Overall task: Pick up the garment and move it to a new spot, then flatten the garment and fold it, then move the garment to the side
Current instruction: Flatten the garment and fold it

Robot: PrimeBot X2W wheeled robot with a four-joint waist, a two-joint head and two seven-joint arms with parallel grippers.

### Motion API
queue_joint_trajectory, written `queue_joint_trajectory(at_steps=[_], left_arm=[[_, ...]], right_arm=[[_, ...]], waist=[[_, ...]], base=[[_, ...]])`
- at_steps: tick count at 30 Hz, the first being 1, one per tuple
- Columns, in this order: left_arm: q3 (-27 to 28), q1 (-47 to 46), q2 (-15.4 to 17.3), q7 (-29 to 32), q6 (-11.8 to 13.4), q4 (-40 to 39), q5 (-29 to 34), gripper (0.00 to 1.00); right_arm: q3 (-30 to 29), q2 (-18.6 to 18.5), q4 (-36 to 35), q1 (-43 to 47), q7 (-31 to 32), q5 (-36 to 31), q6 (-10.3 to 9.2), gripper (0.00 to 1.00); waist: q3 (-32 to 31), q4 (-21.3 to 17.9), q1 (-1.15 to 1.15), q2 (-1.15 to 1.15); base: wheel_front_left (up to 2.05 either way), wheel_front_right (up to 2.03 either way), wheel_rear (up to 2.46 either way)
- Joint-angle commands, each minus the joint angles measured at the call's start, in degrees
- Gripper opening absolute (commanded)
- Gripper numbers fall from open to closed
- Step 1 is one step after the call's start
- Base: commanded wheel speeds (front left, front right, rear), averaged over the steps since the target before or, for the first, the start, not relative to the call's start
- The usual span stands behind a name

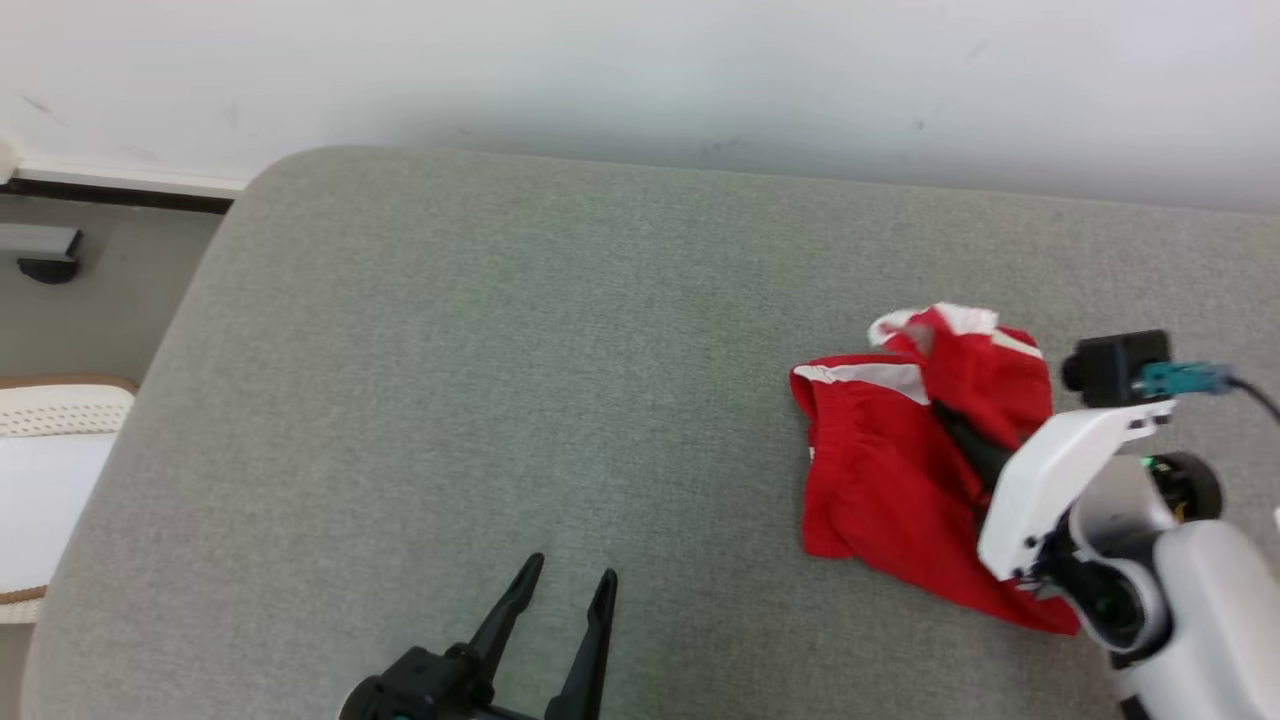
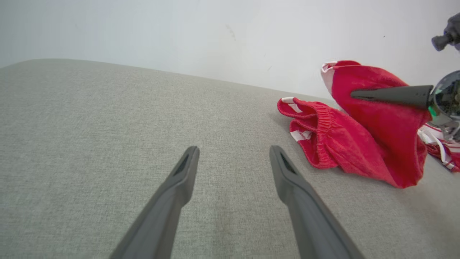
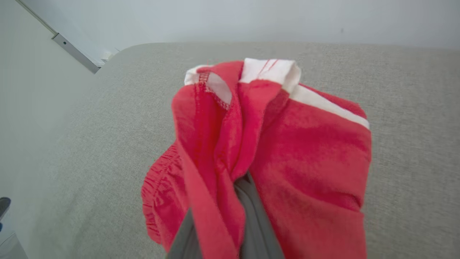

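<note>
Count on inspection: two red garments [image 1: 890,480]. Two grippers, namely the left gripper [image 1: 570,585] and the right gripper [image 1: 965,435], two dark fingers on each. One grey padded surface [image 1: 500,350]. One white wall [image 1: 640,70].

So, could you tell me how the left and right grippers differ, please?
The left gripper is open and empty; the right gripper is shut on a red garment. The left is over bare grey surface, clear of it; the right is draped in cloth. Both have long dark fingers.
</note>
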Motion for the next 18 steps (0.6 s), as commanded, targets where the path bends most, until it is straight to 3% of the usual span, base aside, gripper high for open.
queue_joint_trajectory(at_steps=[1, 6, 10, 11, 12, 13, 14, 18], left_arm=[[0.2, 0.7, 0.0, 0.0, -0.1, 0.2, 0.5, 1.0], [0.3, 1.2, -0.2, 0.0, -0.2, 0.5, 0.1, 1.0], [0.7, 1.8, -0.3, 0.0, -0.1, 0.7, 0.0, 1.0], [0.7, 2.0, -0.3, 0.0, -0.1, 0.7, 0.0, 1.0], [0.8, 2.1, -0.3, 0.0, -0.1, 0.8, 0.0, 1.0], [0.9, 2.1, -0.3, 0.0, -0.2, 0.9, 0.0, 1.0], [0.9, 2.1, -0.3, 0.0, -0.2, 1.0, 0.1, 1.0], [1.1, 2.4, -0.3, 0.0, -0.4, 1.4, 0.3, 1.0]], right_arm=[[-0.1, 0.4, 0.4, 0.0, -0.1, -0.7, -0.02, 0.0], [-1.1, 5.0, 4.4, 0.0, -1.4, -6.0, -0.01, 0.0], [-2.6, 6.4, 7.5, -0.6, -3.1, -8.7, -0.01, 0.04], [-2.7, 6.7, 8.3, -0.9, -3.7, -9.2, -0.02, 0.15], [-2.7, 6.8, 8.6, -1.1, -4.5, -9.0, -0.02, 0.2], [-2.5, 6.9, 8.8, -1.4, -5.3, -8.2, -0.02, 0.74], [-2.2, 7.0, 9.2, -1.4, -6.1, -6.7, -0.01, 1.0], [2.3, 7.0, 9.5, -1.4, -10.7, 1.4, -0.01, 1.0]], waist=[[-0.3, 0.5, 0.01, 0.0], [-0.7, 1.5, 0.01, 0.0], [-0.9, 1.7, 0.01, 0.0], [-1.0, 1.7, 0.01, 0.0], [-1.0, 1.7, 0.01, 0.0], [-1.1, 1.6, 0.01, 0.0], [-1.2, 1.5, 0.01, 0.0], [-1.9, 0.9, 0.01, 0.0]], base=[[0.0, 0.0, 0.0], [0.0, 0.0, 0.0], [0.0, 0.0, 0.0], [0.0, 0.0, 0.0], [0.0, 0.0, 0.0], [0.0, 0.0, 0.0], [0.0, 0.0, 0.0], [0.0, 0.0, 0.0]])
